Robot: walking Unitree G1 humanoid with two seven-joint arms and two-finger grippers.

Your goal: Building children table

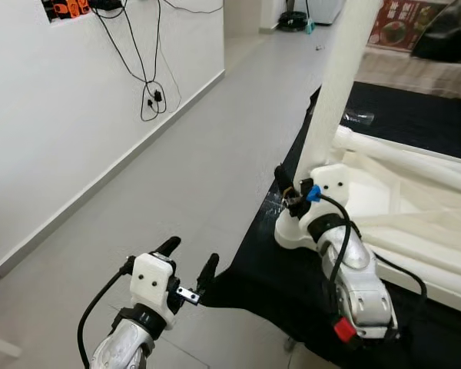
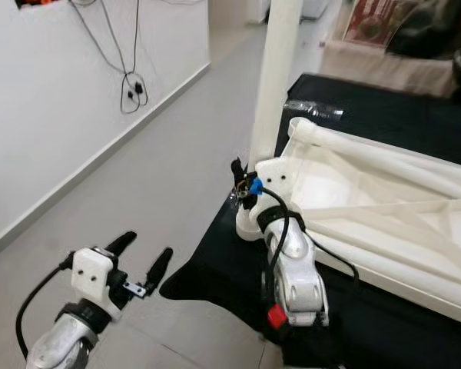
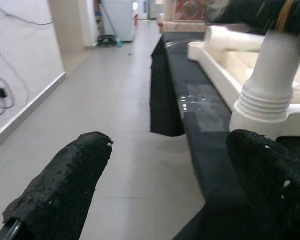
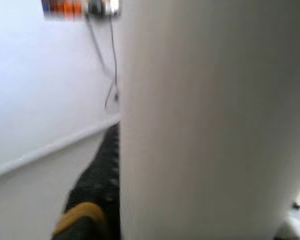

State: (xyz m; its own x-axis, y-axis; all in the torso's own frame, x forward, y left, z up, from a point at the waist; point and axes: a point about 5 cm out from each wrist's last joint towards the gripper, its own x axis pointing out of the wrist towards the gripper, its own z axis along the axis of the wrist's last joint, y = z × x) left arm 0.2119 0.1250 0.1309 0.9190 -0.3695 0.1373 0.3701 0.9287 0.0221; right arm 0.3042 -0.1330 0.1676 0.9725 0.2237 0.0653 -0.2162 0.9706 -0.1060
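Silver arms, white wrist blocks, black cables; right arm [image 1: 361, 288] carries a red tab, perhaps a button.

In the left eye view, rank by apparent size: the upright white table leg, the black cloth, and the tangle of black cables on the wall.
1. black cloth, widest area, running out of frame.
2. white table leg, a tall post held near its base by the right gripper.
3. black cables, smallest, though they hang farther from the camera.

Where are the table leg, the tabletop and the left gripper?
Table leg [image 1: 334, 92], left eye view, middle of the upright white shaft.
Tabletop [image 2: 384, 173], right eye view, a raised rib on its upturned underside.
Left gripper [image 1: 188, 257], left eye view, midway between its fingertips, over the floor.
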